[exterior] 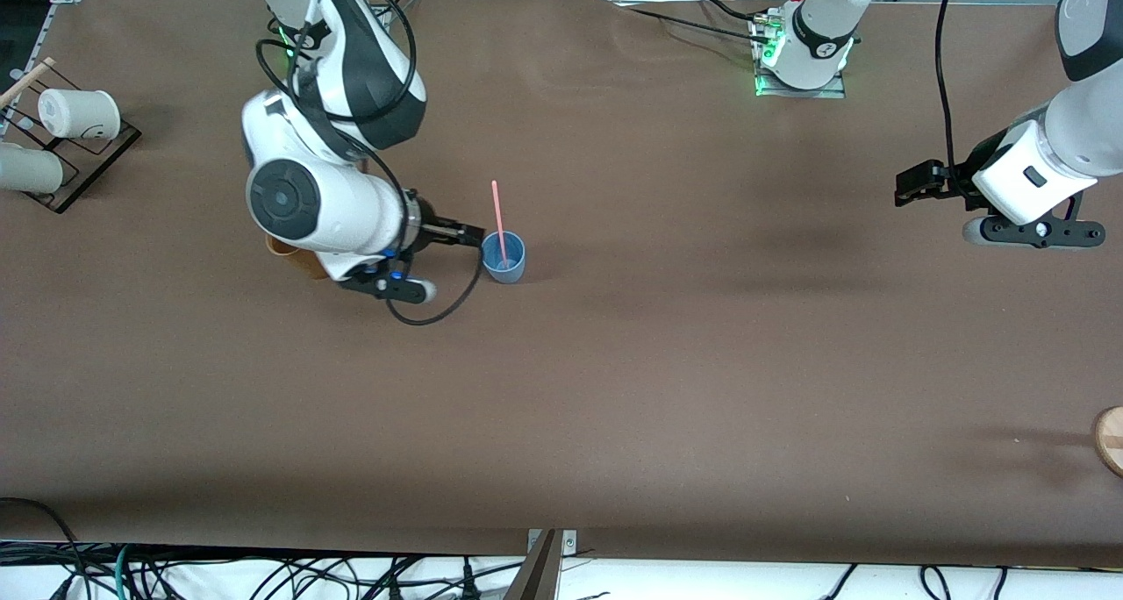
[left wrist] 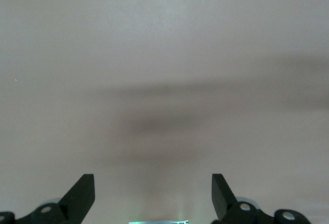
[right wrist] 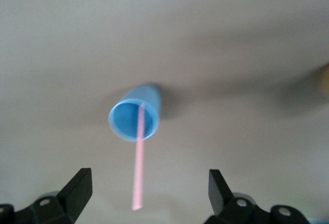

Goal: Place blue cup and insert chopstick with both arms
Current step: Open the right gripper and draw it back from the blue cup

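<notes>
The blue cup (exterior: 505, 260) stands upright on the brown table with the pink chopstick (exterior: 497, 216) standing in it, leaning on the rim. My right gripper (exterior: 475, 234) is open and empty, well above the cup's rim and a little toward the right arm's end of the table, not touching it. In the right wrist view the cup (right wrist: 134, 117) and the chopstick (right wrist: 138, 168) lie ahead of the open right gripper (right wrist: 149, 184), and nothing is between its fingers. My left gripper (exterior: 908, 187) is open and empty over bare table at the left arm's end; the left wrist view shows the left gripper (left wrist: 153, 187) over table alone.
A tan-brown cup (exterior: 288, 258) is mostly hidden under the right arm's wrist. Two white cups (exterior: 79, 113) lie on a black rack (exterior: 92, 166) at the right arm's end. A round wooden piece (exterior: 1111, 439) sits at the left arm's end, nearer the front camera.
</notes>
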`<state>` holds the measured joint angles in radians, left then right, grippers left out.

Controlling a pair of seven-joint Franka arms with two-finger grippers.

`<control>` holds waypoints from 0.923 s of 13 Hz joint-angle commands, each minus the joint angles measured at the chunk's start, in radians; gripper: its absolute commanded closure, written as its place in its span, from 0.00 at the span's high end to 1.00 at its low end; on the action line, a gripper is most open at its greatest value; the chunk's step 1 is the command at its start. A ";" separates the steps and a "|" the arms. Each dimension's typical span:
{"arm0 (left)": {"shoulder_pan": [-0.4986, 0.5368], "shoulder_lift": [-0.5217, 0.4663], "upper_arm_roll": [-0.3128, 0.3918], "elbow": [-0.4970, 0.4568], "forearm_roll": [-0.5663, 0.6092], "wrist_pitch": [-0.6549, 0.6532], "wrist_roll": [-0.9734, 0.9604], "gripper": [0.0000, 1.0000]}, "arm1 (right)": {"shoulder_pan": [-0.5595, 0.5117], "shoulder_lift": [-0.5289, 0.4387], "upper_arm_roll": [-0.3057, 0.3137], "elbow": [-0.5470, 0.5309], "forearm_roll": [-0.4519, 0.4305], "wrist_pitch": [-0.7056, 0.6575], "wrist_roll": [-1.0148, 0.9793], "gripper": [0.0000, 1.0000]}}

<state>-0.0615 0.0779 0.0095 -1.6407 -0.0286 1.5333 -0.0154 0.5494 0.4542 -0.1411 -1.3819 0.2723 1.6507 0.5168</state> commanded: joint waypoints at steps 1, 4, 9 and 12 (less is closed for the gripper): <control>0.005 0.019 0.000 0.030 -0.021 -0.004 -0.002 1.00 | 0.000 -0.075 -0.082 -0.006 -0.087 -0.073 -0.189 1.00; 0.005 0.019 0.000 0.028 -0.021 -0.005 -0.002 1.00 | 0.000 -0.109 -0.233 -0.009 -0.087 -0.081 -0.427 1.00; 0.006 0.019 0.000 0.028 -0.021 -0.007 -0.002 1.00 | 0.003 -0.291 -0.279 -0.166 -0.202 -0.100 -0.514 1.00; 0.006 0.020 0.000 0.028 -0.021 -0.009 -0.002 1.00 | 0.006 -0.424 -0.259 -0.328 -0.225 -0.019 -0.514 1.00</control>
<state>-0.0609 0.0851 0.0096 -1.6391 -0.0286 1.5333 -0.0154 0.5528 0.1639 -0.4234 -1.5455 0.0814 1.5565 0.0099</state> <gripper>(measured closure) 0.000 0.000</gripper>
